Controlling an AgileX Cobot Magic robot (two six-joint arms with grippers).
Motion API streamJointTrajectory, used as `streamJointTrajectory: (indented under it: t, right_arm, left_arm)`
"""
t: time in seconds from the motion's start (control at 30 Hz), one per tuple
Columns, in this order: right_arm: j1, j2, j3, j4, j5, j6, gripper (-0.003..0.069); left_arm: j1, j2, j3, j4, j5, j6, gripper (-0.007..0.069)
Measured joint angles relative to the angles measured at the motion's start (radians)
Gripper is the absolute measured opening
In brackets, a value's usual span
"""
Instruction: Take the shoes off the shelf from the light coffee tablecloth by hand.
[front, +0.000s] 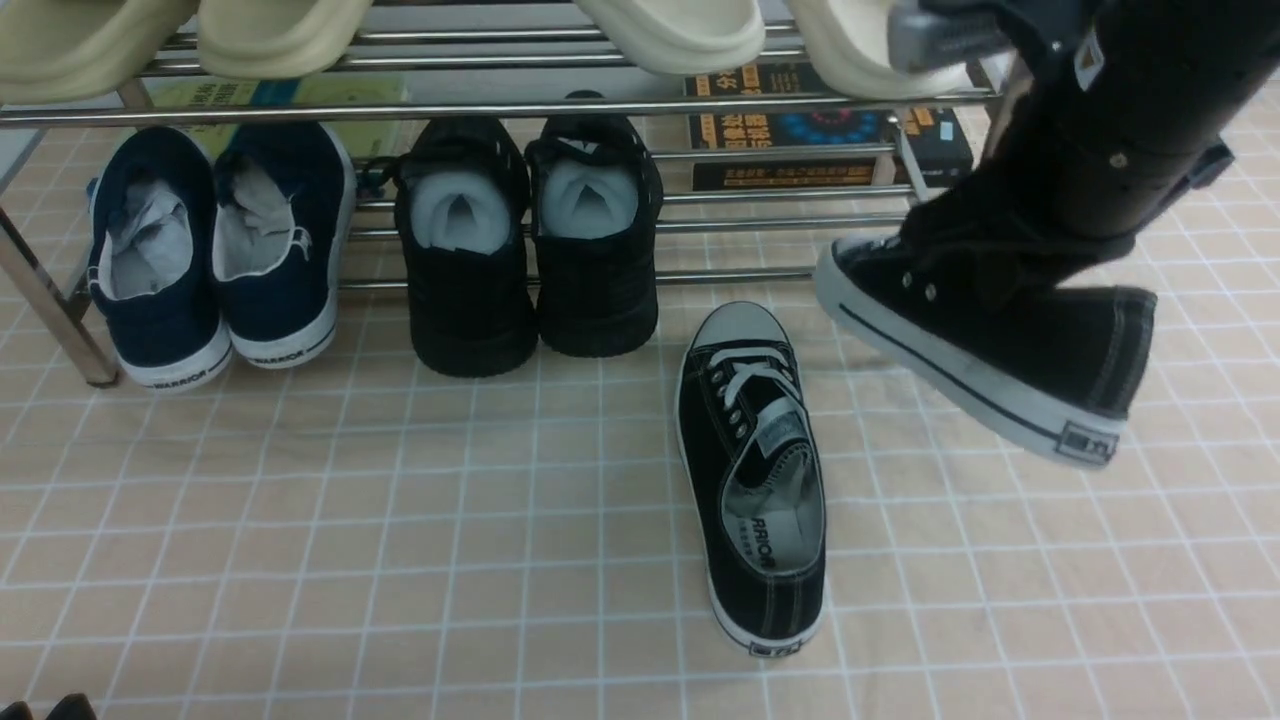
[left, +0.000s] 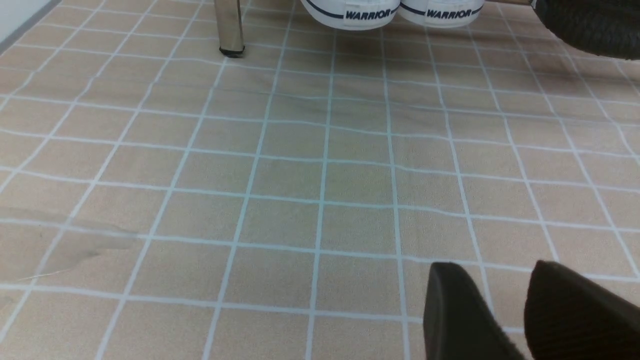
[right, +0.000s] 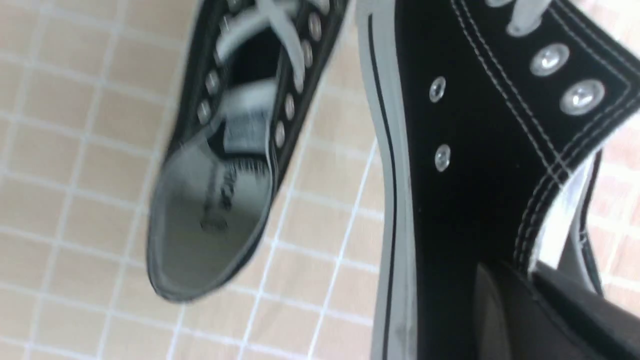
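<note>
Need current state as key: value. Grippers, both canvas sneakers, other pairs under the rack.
right gripper: shut on side of one canvas sneaker
held sneaker: off the cloth, tilted
other canvas sneaker: on cloth, toe toward rack
left gripper: empty
navy slip-ons: leftmost under top tier
black mesh pair: beside slip-ons

One black canvas sneaker (front: 750, 480), white-laced, with a white toe cap and sole and a grey insole, is laid upright on the light coffee tablecloth (front: 450, 560), its toe pointed toward the shelf (front: 460, 110). Its mate (front: 1000, 350) is held tilted above the cloth by the tool (right: 515, 285), pinched at the side; its toe is partly hidden, perhaps by blur. The tan cloth is gridded in white. The shelf is made of chrome bars.
</note>
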Motion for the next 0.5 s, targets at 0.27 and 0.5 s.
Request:
streamJointTrajectory:
  t: [0.27, 0.5]
  right_arm:
    - [0.001, 0.000, 0.135, 0.054, -0.142, 0.009, 0.0004]
    - [0.001, 0.000, 0.140, 0.048, -0.287, 0.012, 0.0007]
  left_arm:
    - [0.000, 0.000, 0.000, 0.000, 0.000, 0.000, 0.0242]
    - [0.000, 0.000, 0.000, 0.000, 0.000, 0.000, 0.0242]
